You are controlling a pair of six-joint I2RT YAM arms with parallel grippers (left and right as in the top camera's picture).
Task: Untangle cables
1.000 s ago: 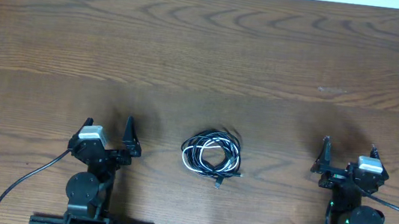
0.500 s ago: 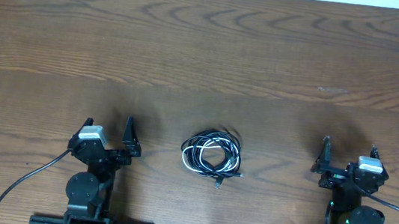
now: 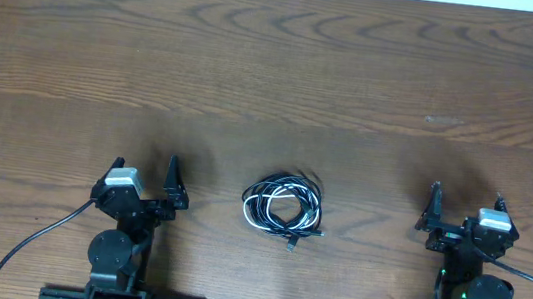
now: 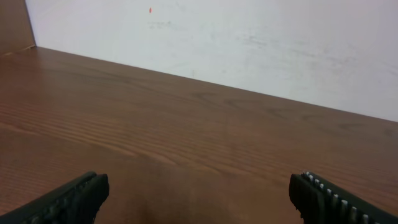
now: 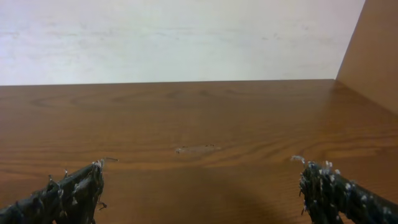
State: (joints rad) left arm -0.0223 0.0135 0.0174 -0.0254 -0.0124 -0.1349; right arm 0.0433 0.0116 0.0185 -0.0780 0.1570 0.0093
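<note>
Black and white cables coiled on wooden table; left and right jaws gape empty

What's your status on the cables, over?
Jaws open and empty on left gripper and right gripper. Black and white cables in one coiled tangle between them, untouched. Nothing in the way.

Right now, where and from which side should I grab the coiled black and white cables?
Probably the loop poking out of the flat black-and-white cable coil at its far, right-hand edge, descending from above with the right gripper; it stands clear of the dense middle.
</note>
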